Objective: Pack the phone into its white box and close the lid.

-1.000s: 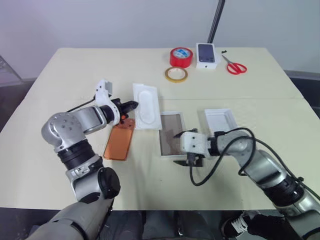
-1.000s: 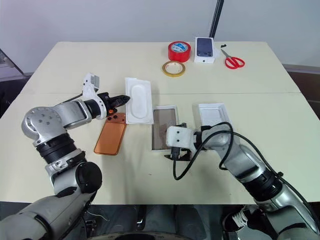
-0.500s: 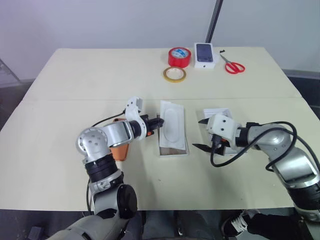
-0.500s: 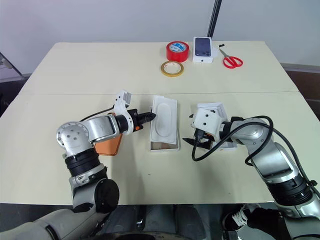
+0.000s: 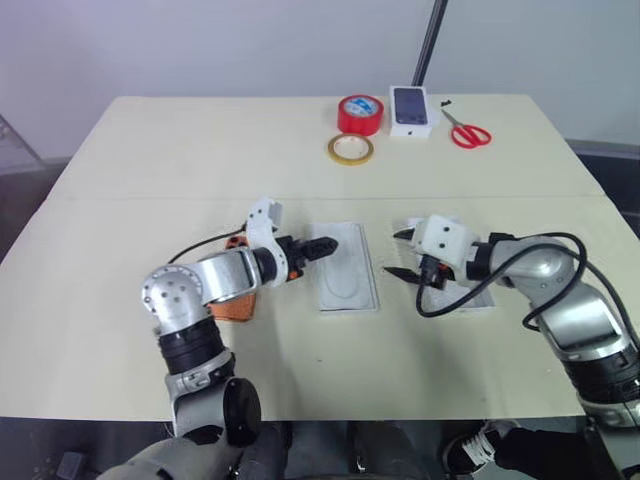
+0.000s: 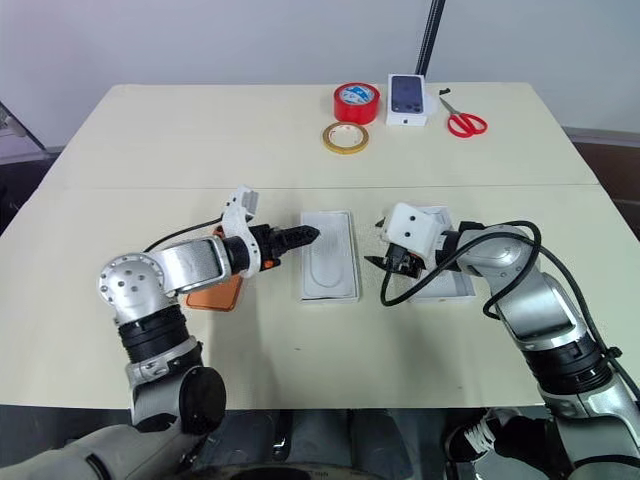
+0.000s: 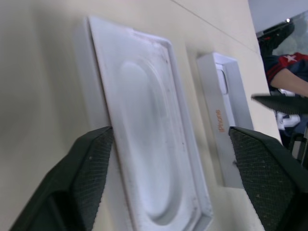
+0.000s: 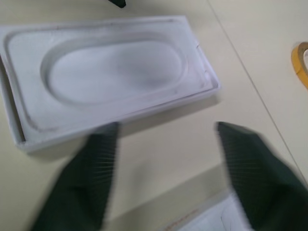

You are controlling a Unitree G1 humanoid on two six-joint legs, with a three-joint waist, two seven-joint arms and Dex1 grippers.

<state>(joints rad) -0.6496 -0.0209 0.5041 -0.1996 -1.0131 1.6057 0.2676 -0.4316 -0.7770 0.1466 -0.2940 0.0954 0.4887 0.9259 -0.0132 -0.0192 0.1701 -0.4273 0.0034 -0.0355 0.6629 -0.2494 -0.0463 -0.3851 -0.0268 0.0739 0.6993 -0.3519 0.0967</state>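
- Since a second ago, the moulded insert point(image 6: 330, 254) is lying in the white box point(image 6: 329, 294) at the centre of the frame instead of being held by the left gripper left of it, and the left arm is sitting closer to the box while the right one has moved away to the right.
- The left gripper point(image 6: 302, 238) is hovering just left of the box's upper edge, its black fingers point(image 7: 91, 166) spread apart and holding nothing.
- The right gripper point(image 6: 378, 245) is hanging right of the box, over the near corner of the lid point(image 6: 448, 288), with its fingers point(image 8: 98, 168) parted and empty.
- The phone point(image 6: 215, 292) is lying flat at centre left, partly hidden behind the left forearm, well apart from the box.
- The lid is resting open side up at centre right, just beside the box.
- At the upper middle of the frame, red tape point(image 6: 356, 102), yellow tape point(image 6: 346, 137), a small carton point(image 6: 407, 99) and scissors point(image 6: 464, 121) are sitting along the far edge.
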